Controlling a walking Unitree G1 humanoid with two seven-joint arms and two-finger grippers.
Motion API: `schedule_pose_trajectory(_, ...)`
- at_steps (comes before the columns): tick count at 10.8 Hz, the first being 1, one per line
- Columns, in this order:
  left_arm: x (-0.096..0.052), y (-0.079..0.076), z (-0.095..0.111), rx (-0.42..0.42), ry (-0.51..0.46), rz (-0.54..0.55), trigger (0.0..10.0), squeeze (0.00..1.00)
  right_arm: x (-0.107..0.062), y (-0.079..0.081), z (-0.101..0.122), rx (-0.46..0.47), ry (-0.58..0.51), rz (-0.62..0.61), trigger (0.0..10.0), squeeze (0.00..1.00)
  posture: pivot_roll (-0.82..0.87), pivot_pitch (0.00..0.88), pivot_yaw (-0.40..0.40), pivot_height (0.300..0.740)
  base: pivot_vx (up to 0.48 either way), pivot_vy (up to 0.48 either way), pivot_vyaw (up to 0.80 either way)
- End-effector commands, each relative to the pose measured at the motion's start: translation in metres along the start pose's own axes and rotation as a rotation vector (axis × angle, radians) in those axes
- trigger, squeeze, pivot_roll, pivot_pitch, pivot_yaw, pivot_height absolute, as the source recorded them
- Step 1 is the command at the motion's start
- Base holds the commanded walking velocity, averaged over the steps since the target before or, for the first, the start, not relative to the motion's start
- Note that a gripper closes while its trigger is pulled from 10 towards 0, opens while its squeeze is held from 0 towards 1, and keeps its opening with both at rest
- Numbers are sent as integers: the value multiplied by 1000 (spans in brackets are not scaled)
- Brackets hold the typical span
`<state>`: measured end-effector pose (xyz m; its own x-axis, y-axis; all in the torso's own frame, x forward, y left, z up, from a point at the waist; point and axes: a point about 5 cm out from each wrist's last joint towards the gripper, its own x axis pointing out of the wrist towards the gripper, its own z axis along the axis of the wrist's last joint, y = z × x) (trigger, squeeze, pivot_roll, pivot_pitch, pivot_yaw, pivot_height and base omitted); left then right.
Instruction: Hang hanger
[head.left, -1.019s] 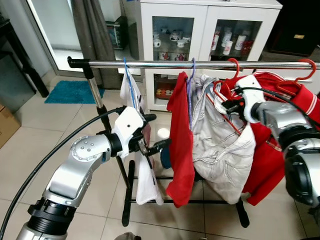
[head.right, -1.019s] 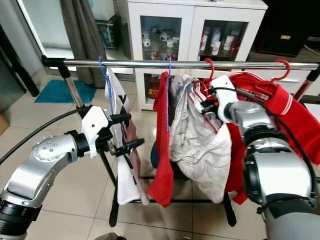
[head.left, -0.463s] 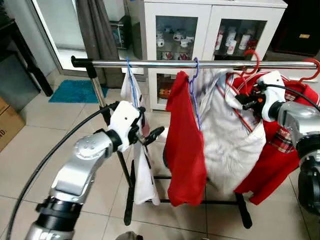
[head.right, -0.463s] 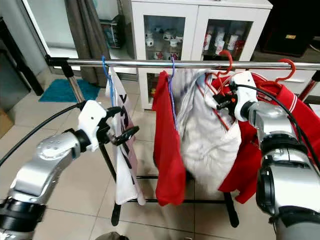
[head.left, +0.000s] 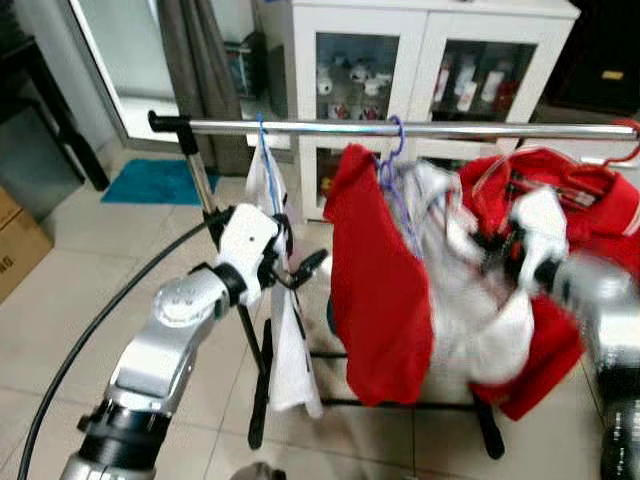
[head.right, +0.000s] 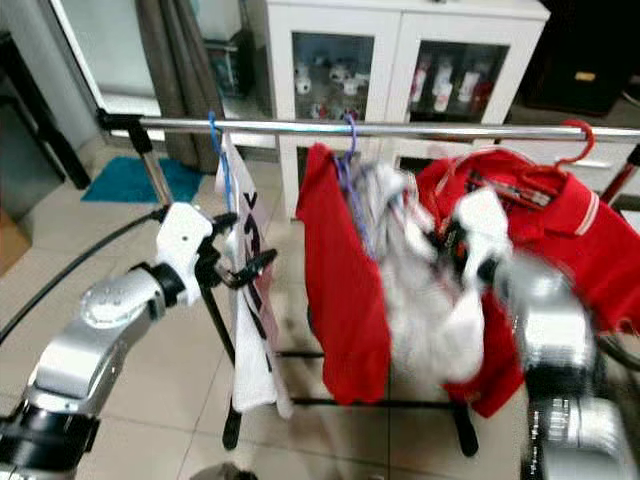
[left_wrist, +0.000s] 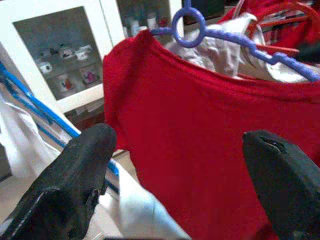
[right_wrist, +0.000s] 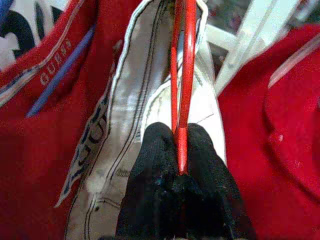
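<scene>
My right gripper (right_wrist: 180, 150) is shut on the wire of a red hanger (right_wrist: 182, 75) that carries a white garment (head.left: 470, 300). Gripper and garment are blurred and sit below the chrome rail (head.left: 450, 129), between a red T-shirt (head.left: 385, 290) on a purple hanger (left_wrist: 190, 25) and a red garment (head.left: 590, 200) on its own red hanger. The held hanger's hook cannot be made out. My left gripper (head.left: 300, 270) is open, with nothing between its fingers. It hovers beside a white shirt (head.left: 285, 350) on a blue hanger and points at the red T-shirt.
The rack stands on a tiled floor in front of a white glass-door cabinet (head.left: 400, 40). A blue mat (head.left: 150, 182) lies at the back left, and a cardboard box (head.left: 15, 250) sits at the left edge. A grey curtain hangs behind the rail's left end.
My right gripper has moved a short way with the red hanger and white garment, now blurred. The left arm has barely moved.
</scene>
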<state>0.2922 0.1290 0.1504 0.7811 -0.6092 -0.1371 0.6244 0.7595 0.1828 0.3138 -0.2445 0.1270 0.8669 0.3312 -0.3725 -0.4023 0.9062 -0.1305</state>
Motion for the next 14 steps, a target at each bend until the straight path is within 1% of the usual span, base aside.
schedule_pose_trajectory(1,-2,1,0,11,4,18,10000,0,-6,3,24,-10,-109,-46,39,0,-69,0,8,740,-270,0,0)
schedule_pose_trajectory(2,-2,2,-1,13,8,26,10000,0,-7,11,16,-4,-94,-88,6431,0,-69,0,3,740,-270,0,0)
schedule_pose_trajectory(3,-2,1,-2,15,10,31,10000,0,-9,17,5,44,-84,-175,10000,0,-68,0,-6,740,-266,0,0)
schedule_pose_trajectory(4,-3,1,-3,16,11,32,10000,0,-15,21,-5,83,-55,-241,10000,0,-67,0,-12,740,-266,0,0)
schedule_pose_trajectory(5,-4,1,-3,14,12,33,10000,0,-18,22,-8,105,-45,-263,10000,0,-70,0,-10,740,-266,0,0)
schedule_pose_trajectory(6,-5,-1,-5,13,16,23,10000,0,-21,21,-9,89,-42,-299,10000,0,-77,0,-6,740,-270,0,0)
schedule_pose_trajectory(9,-6,-3,-9,1,22,32,10000,0,-25,31,-10,88,-53,-308,10000,0,-84,0,-17,740,-268,0,0)
schedule_pose_trajectory(12,-10,-4,-14,-14,28,43,10000,0,-33,23,-11,64,-36,-372,10000,0,-94,0,-27,740,-251,0,0)
schedule_pose_trajectory(14,-11,-3,-15,-8,30,39,10000,0,-36,24,-12,61,-28,-382,10000,0,-100,0,-24,740,-244,0,0)
